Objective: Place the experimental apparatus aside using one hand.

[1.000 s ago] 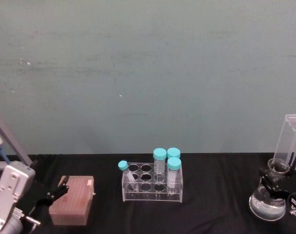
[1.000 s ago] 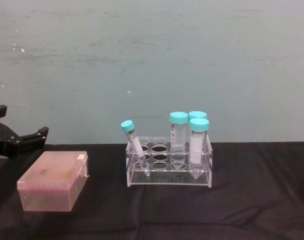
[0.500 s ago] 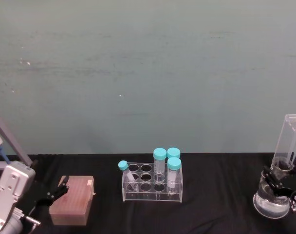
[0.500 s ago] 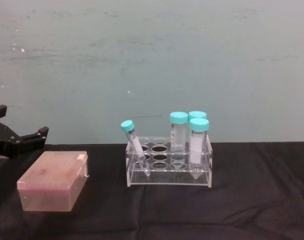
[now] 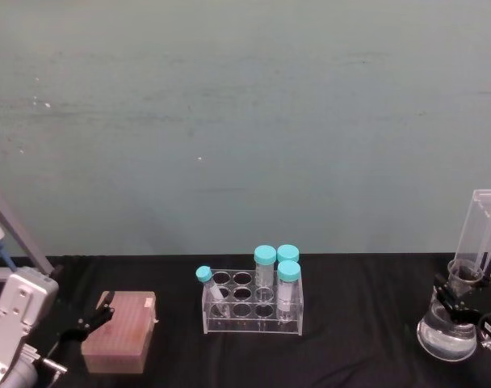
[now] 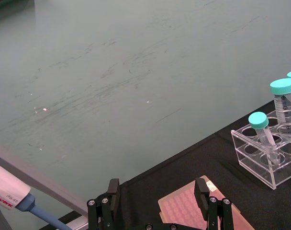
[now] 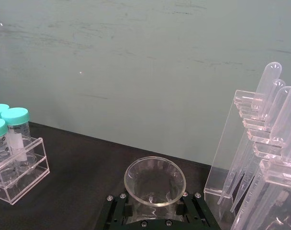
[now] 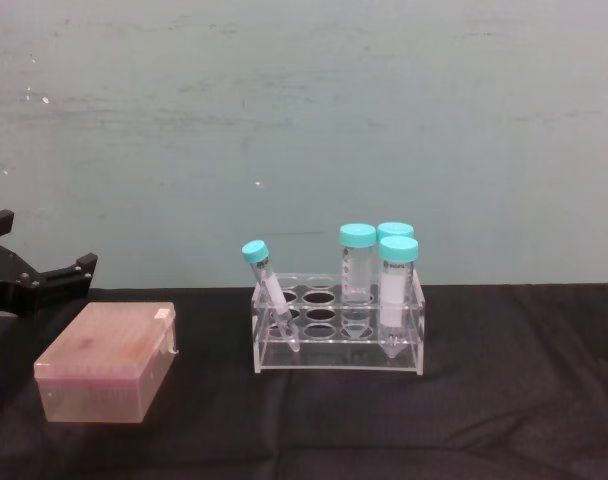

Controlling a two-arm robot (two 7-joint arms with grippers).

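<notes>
Right gripper (image 5: pixel 459 301) clamped around neck of conical flask (image 5: pixel 447 335), far right on black table (image 5: pixel 358 339). Clear liquid in flask base. Acrylic stand (image 5: pixel 486 234) with long tubes just behind, near flask. Left gripper (image 5: pixel 90 317) parked far left beside pink tip box (image 5: pixel 120 331), jaws apart, empty. Tube rack (image 5: pixel 252 303) mid-table, well apart from flask.

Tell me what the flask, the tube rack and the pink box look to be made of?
The flask, held at its neck by the right gripper, looks like clear glass: glossy, see-through, liquid visible inside. The rack seems clear acrylic, with flat panes and bright, sharp edges. The pink box looks like translucent plastic with a duller, frosted surface.
</notes>
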